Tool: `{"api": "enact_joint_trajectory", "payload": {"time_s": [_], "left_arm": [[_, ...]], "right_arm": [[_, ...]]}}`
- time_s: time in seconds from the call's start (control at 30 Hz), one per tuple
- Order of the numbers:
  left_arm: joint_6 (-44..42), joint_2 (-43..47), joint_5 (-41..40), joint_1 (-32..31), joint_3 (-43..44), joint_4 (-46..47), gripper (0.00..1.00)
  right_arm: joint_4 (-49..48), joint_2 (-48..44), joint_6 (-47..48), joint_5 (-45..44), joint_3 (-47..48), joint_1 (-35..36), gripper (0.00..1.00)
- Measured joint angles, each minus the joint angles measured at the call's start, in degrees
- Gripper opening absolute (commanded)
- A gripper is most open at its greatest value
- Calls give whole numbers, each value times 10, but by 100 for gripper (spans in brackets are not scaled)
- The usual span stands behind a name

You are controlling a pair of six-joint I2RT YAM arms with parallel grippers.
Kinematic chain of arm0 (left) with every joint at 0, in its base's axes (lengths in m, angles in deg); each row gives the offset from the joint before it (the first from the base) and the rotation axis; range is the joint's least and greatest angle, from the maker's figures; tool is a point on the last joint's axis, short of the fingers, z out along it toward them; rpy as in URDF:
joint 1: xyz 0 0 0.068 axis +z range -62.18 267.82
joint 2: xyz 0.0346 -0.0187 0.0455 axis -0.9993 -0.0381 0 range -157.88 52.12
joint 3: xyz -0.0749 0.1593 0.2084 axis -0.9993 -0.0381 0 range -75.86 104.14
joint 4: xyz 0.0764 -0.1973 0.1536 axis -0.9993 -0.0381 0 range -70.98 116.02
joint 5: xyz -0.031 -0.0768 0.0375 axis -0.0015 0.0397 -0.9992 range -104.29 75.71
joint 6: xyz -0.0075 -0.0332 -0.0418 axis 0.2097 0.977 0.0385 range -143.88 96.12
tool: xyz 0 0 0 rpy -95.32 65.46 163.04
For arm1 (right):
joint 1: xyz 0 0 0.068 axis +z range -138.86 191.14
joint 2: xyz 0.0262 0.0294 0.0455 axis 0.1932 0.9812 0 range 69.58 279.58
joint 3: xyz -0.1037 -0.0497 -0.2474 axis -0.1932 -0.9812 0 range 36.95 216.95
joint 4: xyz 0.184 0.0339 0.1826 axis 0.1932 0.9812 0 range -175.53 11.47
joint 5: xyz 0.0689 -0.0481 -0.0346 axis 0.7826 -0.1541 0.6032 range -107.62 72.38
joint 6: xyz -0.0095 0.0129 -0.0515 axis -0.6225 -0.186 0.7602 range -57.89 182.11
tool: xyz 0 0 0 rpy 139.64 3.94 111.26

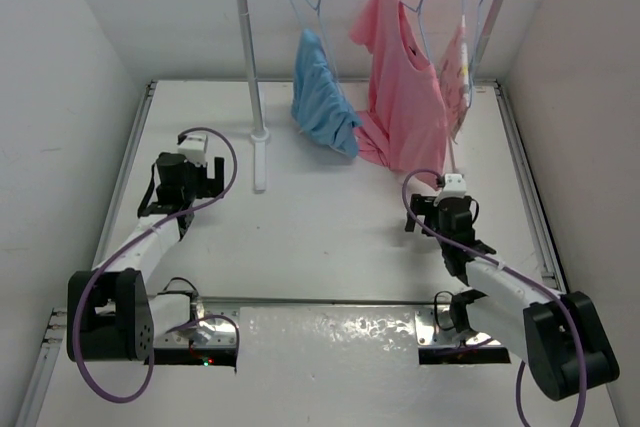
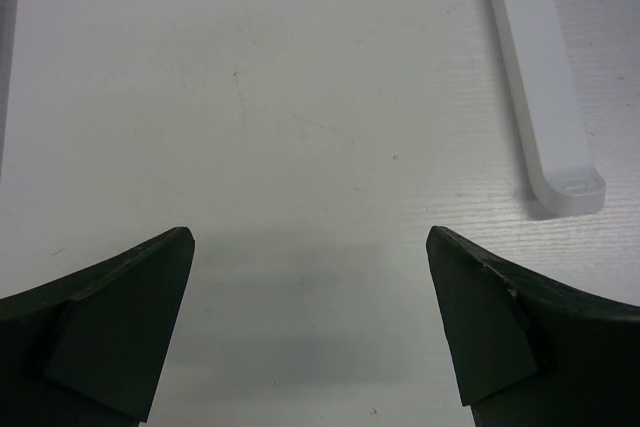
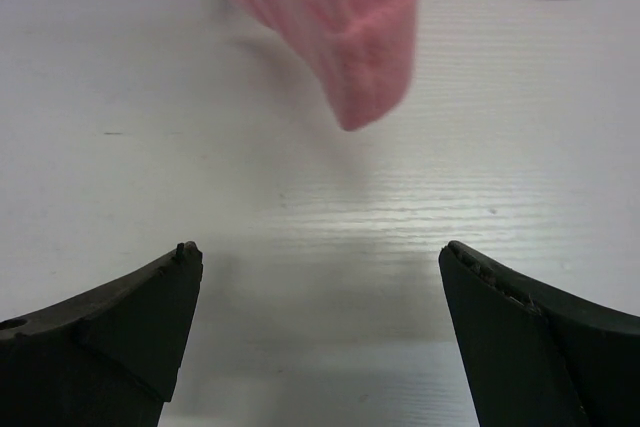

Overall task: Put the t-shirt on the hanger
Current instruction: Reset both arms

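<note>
Two hung garments, blue cloth and patterned cloth, flank the t-shirt.

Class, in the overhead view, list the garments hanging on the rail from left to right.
light-blue garment → salmon-pink t-shirt → white patterned garment

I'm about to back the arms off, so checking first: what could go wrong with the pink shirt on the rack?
1. The t-shirt hangs skewed on the hanger, one sleeve raised and the body bunched low; it might slide off.
2. The right gripper, open, points at the shirt's hem; a forward drift could snag the cloth and tug it down.
3. The blue garment hangs close beside it; they could tangle.
</note>
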Motion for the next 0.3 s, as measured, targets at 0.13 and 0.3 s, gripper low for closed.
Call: {"api": "enact_joint_trajectory", "payload": {"time_s": [0.13, 0.3], "left_arm": [[0, -4, -9, 0, 0, 5, 100], [2, -7, -9, 0, -3, 10, 99]], "right_arm": [[0, 3, 11, -29, -3, 0, 99], [4, -10, 35, -57, -3, 0, 99]]}}
